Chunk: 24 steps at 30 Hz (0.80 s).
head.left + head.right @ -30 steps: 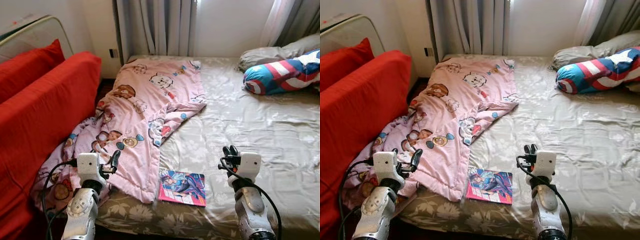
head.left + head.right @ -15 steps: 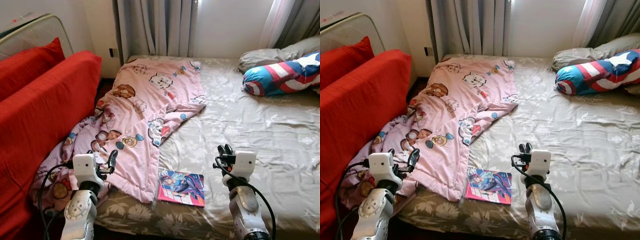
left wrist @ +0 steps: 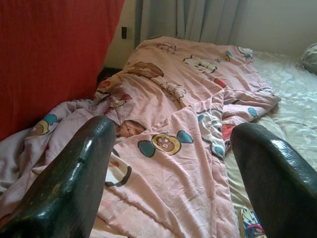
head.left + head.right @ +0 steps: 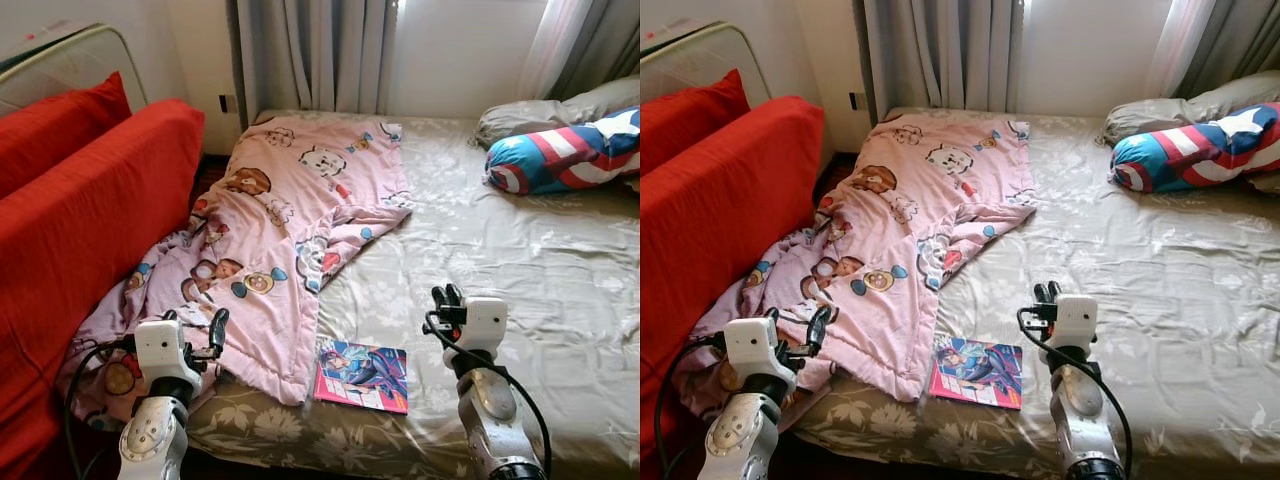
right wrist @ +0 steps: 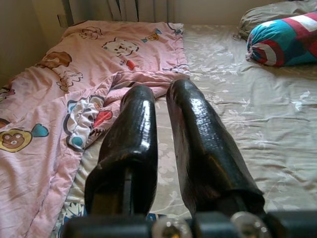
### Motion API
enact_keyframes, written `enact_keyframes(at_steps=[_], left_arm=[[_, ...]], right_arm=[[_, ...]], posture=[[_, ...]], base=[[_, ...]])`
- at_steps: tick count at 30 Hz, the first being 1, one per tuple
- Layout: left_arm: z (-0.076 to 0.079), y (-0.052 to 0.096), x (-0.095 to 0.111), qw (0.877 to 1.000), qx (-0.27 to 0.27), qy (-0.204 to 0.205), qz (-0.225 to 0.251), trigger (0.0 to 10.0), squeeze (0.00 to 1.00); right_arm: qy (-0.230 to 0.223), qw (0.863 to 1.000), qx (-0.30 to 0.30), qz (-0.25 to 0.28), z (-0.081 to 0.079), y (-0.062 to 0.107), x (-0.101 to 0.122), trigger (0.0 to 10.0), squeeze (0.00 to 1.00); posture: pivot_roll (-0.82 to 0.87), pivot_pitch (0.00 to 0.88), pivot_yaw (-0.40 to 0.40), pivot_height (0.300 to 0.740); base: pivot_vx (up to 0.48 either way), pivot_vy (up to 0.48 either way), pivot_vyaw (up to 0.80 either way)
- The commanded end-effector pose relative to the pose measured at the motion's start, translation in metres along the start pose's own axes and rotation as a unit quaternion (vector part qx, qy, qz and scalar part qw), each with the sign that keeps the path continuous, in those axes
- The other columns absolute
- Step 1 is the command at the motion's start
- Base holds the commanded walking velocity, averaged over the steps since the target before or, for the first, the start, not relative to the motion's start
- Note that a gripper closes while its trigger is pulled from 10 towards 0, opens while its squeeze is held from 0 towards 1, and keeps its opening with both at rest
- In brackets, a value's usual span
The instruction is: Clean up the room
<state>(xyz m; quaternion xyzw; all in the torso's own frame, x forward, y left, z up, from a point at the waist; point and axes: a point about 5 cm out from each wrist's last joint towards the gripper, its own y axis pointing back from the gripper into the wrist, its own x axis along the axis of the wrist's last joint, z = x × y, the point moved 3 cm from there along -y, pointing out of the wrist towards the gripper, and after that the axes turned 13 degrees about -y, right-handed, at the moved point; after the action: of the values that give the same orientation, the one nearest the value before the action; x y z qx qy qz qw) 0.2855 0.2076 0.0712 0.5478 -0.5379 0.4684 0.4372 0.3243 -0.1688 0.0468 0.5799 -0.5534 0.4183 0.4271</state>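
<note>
1. The pink blanket [image 4: 290,240] hangs off the bed [image 4: 520,260] beside the red sofa [image 4: 80,220]; the spread left pincer [image 4: 193,328] could drag it down.
2. The book [image 4: 362,374] lies at the blanket's near corner; the right pincer [image 4: 445,297], fingers pressed nearly together, might knock it off.

Across your frame runs the bed [image 4: 520,240]: a pink blanket [image 4: 290,220] at center left, a book [image 4: 362,374] bottom center, pillows [image 4: 560,150] upper right.
</note>
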Motion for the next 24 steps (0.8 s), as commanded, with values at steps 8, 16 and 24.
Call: enact_keyframes(at_steps=[8, 16, 24], left_arm=[[0.002, 0.0, 0.001, 1.0, -0.006, 0.002, -0.008, 10.0, 0.0], [0.004, 0.0, 0.002, 1.0, -0.008, 0.005, -0.009, 10.0, 0.0], [0.003, -0.002, 0.003, 1.0, -0.008, 0.001, -0.01, 10.0, 0.0]], right_arm=[[0.004, 1.0, -0.003, 0.008, 0.003, 0.007, 0.003, 10.0, 0.0], [0.007, 1.0, -0.002, 0.003, 0.002, 0.008, 0.002, 10.0, 0.0], [0.008, 1.0, -0.007, -0.02, 0.0, 0.006, -0.004, 10.0, 0.0]], posture=[[0.02, 0.033, -0.035, 0.693], [0.02, 0.046, -0.032, 0.693], [0.03, 0.047, -0.037, 0.663]], base=[[0.0, 0.0, 0.0], [0.0, 0.0, 0.0], [0.0, 0.0, 0.0]])
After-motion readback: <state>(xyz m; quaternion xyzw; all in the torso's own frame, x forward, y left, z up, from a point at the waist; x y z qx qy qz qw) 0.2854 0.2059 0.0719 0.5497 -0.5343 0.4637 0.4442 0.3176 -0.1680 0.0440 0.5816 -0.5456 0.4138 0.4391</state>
